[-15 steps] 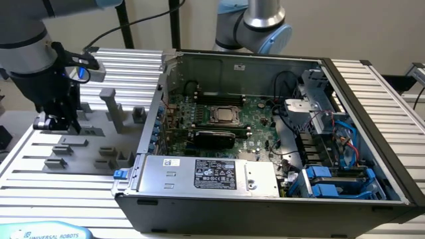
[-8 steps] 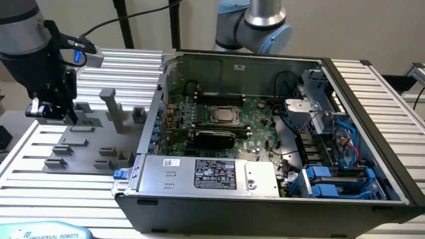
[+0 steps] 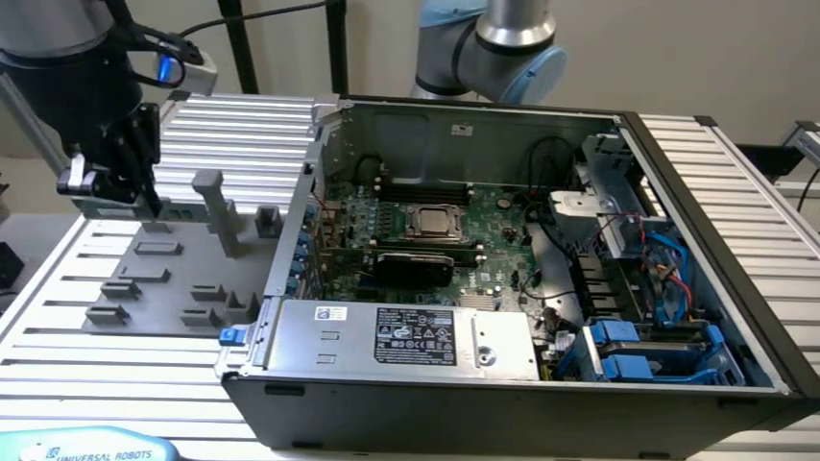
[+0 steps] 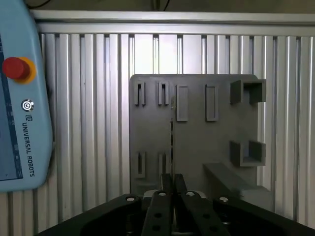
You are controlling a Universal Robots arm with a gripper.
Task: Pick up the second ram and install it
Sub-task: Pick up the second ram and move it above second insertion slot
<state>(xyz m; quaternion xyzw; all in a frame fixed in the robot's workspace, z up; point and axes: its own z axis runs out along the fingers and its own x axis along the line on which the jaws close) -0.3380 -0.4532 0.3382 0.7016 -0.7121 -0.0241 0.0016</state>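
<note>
**While the memory stick (image 4: 172, 140) sits pinched in the gripper (image 4: 173, 179), straightness is what counts**

Because the jaws are closed on the stick's thin edge, the grip looks narrow and easy to twist. From the wrist the stick shows edge-on, as a dark line running out from between the fingers. In the exterior view the gripper (image 3: 145, 204) hangs well above the grey holder plate (image 3: 167, 288), at that view's left and well apart from the computer case (image 3: 423, 408). The stick's lower edge is clear of its slot in the plate.

My judgement is that this step goes well if the stick stays straight in the grip, with no sideways pull. A thin board held by one edge could rock or tilt between the fingers. The stick appears centred between the fingers and in line with them, which suits that kind of carry.

The plate lies flat on a ribbed aluminium table (image 4: 88, 137) and carries several raised blocks and narrow slots. A pale blue control tablet (image 4: 24, 98) with a red button rests on the table beside the plate. The case lies open on its side, with the green main board (image 3: 506, 216) and the power supply (image 3: 410, 336) exposed. Behind it a second arm (image 3: 500, 43) stands before a plain pale wall, and black poles (image 3: 336, 48) rise at the back.
</note>
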